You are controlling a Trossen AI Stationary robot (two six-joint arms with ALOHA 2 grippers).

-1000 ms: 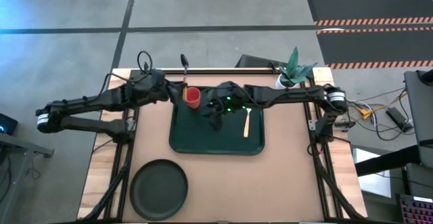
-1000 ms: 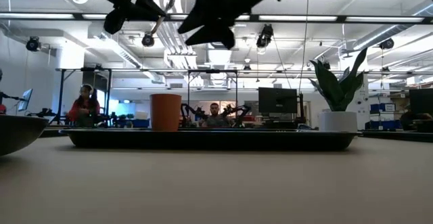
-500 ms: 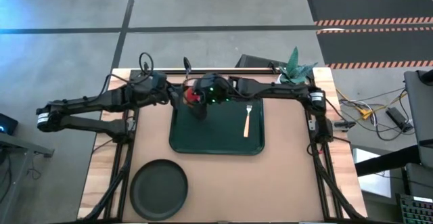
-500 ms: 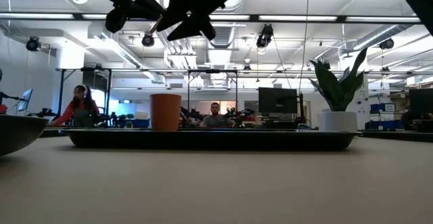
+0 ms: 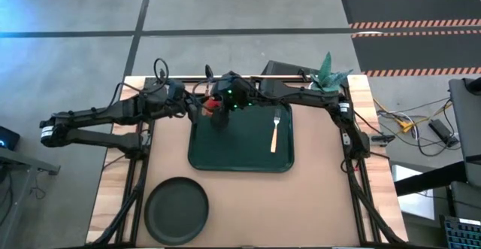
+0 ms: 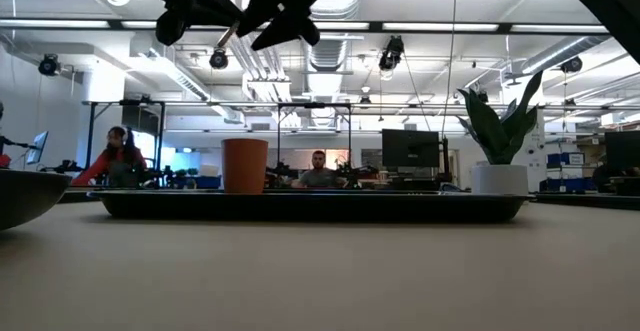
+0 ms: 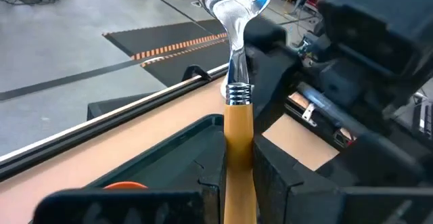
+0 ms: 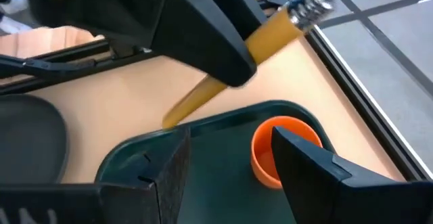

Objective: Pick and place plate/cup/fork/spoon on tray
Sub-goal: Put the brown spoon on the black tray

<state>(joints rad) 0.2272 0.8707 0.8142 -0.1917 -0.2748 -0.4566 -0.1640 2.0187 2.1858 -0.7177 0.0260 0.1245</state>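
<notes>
over at the left the plate [image 5: 176, 210] sits on bare table, well apart from the tray [image 5: 240, 159]; it looks stiff and wide, best pinched at its raised rim. the left gripper [image 5: 197, 106] is clamped on the spoon [image 7: 238, 116] by its orange handle, held up at the tray's far left corner; light, slim, likely slick. the right gripper [image 8: 230, 156] hangs spread above the cup [image 8: 276, 149] on the tray. the fork [image 5: 275, 131] lies on the tray's right.
</notes>
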